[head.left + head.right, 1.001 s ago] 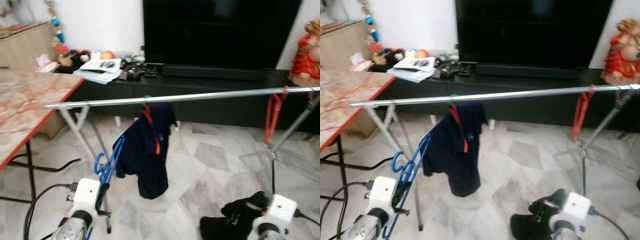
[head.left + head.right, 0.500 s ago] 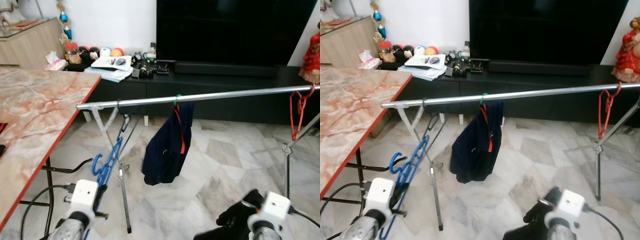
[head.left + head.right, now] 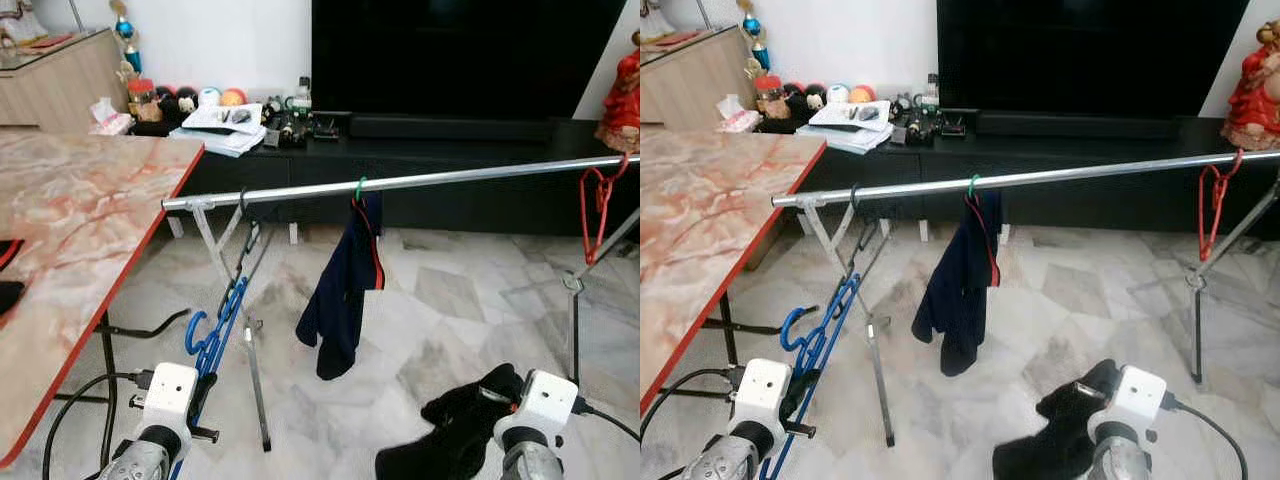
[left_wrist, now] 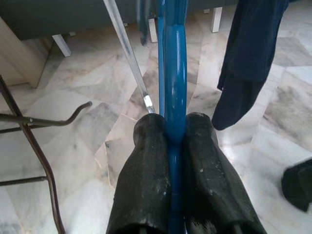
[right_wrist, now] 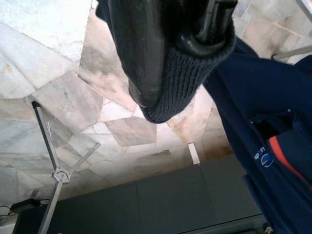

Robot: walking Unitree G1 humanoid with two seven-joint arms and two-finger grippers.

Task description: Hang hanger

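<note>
Ahead of you: black TV stand (image 3: 450, 150) along the back wall, marble-top table (image 3: 70, 230) with a red edge on your left. In front of them a silver clothes rail (image 3: 420, 180) on folding legs crosses the view, left end lower than the right.

On the rail: a navy garment (image 3: 342, 290) on a green-hooked hanger near the middle; an empty red hanger (image 3: 597, 215) near the right end, well apart from it.

Your left arm sits low at your left, forearm pointing forward. Left gripper (image 4: 171, 127) has both fingers pressed together on the shaft of the blue hanger (image 3: 215, 335). That hanger stands upright from the fingers, hook out to the left, below the rail's left end and just beside the rail's leg, not on the rail.

Your right arm is low at your right. Right gripper (image 5: 170, 53) is clamped on a dark knit garment (image 3: 455, 435), whose ribbed hem wraps the fingers.
</note>
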